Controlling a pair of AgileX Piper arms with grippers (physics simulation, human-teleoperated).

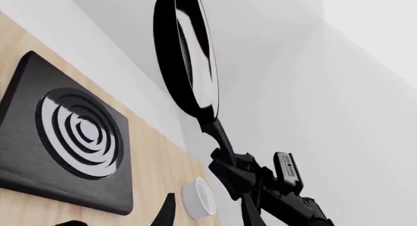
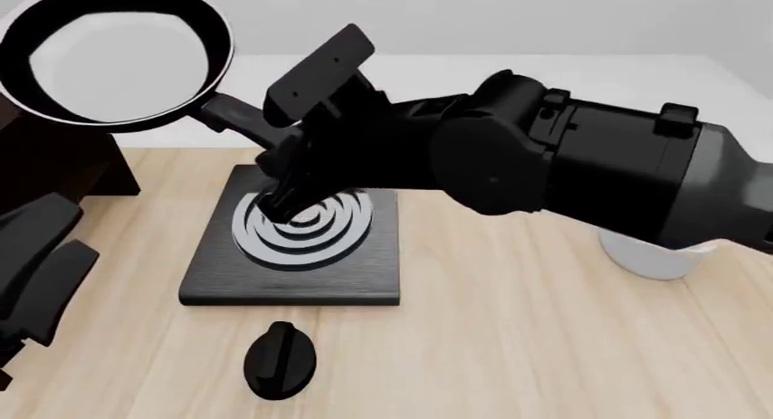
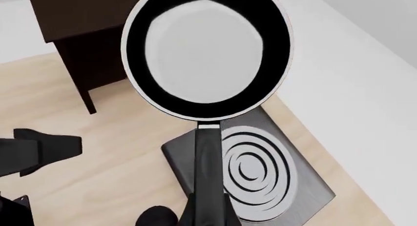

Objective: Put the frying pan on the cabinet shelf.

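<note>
The frying pan hangs in the air at the far left, its glossy inside facing up. My right gripper is shut on its long handle. The pan's bowl overlaps the near corner of the dark brown cabinet in the right wrist view. Only a dark block of that cabinet shows under the pan in the front view; the cabinet shelf itself I cannot make out. My left gripper rests low at the left edge, open and holding nothing. The left wrist view shows the pan edge-on.
A black square stove plate with silver rings lies on the light wooden table under the right arm. A black knob sits in front of it. A white bowl stands at the right, partly hidden by the arm.
</note>
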